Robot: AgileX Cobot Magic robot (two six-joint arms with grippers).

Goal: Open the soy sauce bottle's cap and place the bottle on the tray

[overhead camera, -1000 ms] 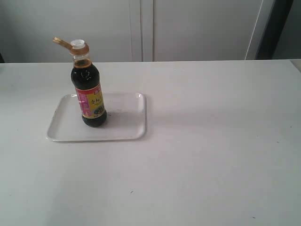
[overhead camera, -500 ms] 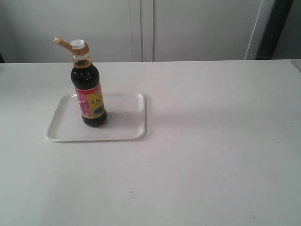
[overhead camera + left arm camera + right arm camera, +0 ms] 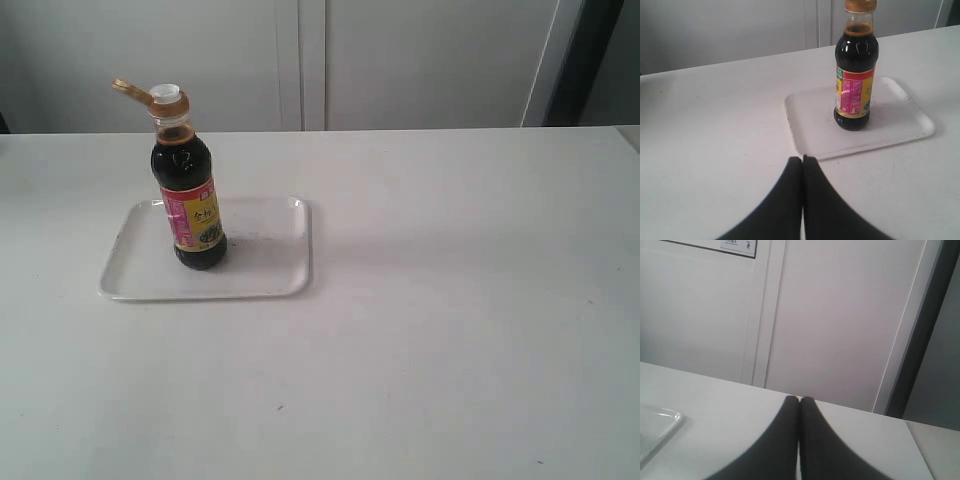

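The soy sauce bottle (image 3: 189, 195) stands upright on the white tray (image 3: 270, 270), toward the tray's left half. Its golden-brown cap (image 3: 150, 95) is flipped open, the hinged lid sticking out to the left and the white spout showing. The left wrist view shows the bottle (image 3: 856, 75) on the tray (image 3: 900, 125) too, with its top cut off by the frame edge. My left gripper (image 3: 802, 159) is shut and empty, hanging short of the tray's near rim. My right gripper (image 3: 799, 399) is shut and empty, far from the bottle. Neither arm shows in the exterior view.
The white table (image 3: 450, 300) stretches around the tray. Pale cabinet doors (image 3: 400, 60) stand behind its far edge, with a dark gap (image 3: 590, 60) at the right. A corner of the tray (image 3: 655, 425) shows in the right wrist view.
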